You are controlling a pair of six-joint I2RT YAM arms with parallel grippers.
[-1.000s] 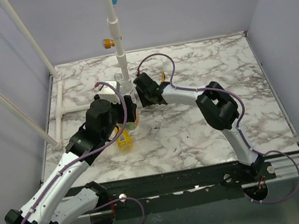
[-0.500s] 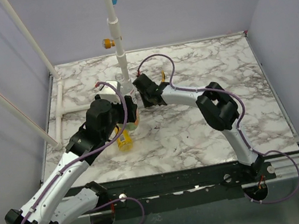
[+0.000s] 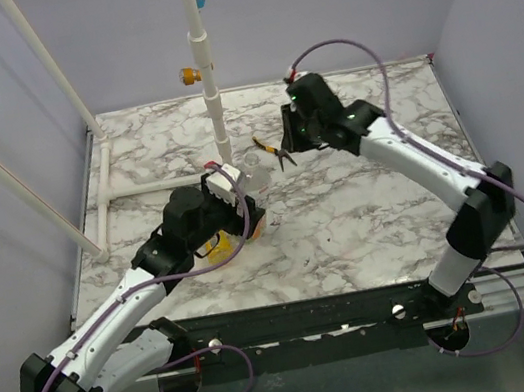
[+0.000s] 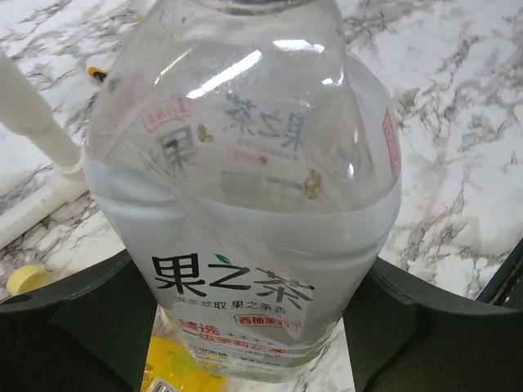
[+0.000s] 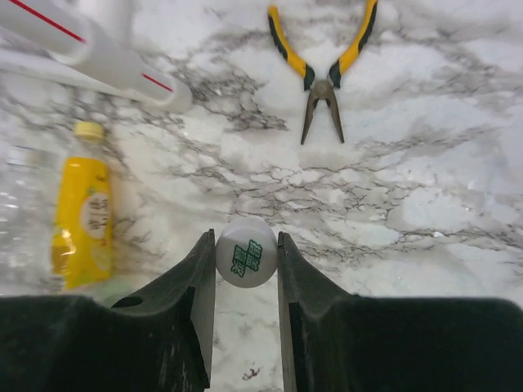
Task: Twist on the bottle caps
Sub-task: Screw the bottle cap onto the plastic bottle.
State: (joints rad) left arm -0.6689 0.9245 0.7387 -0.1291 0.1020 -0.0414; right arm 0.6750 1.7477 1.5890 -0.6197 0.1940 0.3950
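— Two bottles, then?
— Yes. Nearest, the left fingers (image 4: 82,327) clamp the clear bottle (image 4: 245,204) by its labelled body. The yellow bottle (image 5: 82,216) lies on the tabletop (image 5: 425,204) just beside it, with a yellow cap (image 5: 88,129) on its neck.
— And caps?
— Two show. Farther out, the right fingers (image 5: 176,310) pinch the whitish cap (image 5: 246,252). One pair of pliers (image 5: 323,77) lies beyond, near a white pipe (image 5: 90,53).

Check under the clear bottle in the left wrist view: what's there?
A strip of the yellow bottle shows beneath the clear bottle, lying on the marble table. The clear bottle's label and the left end effector cover the rest of it.
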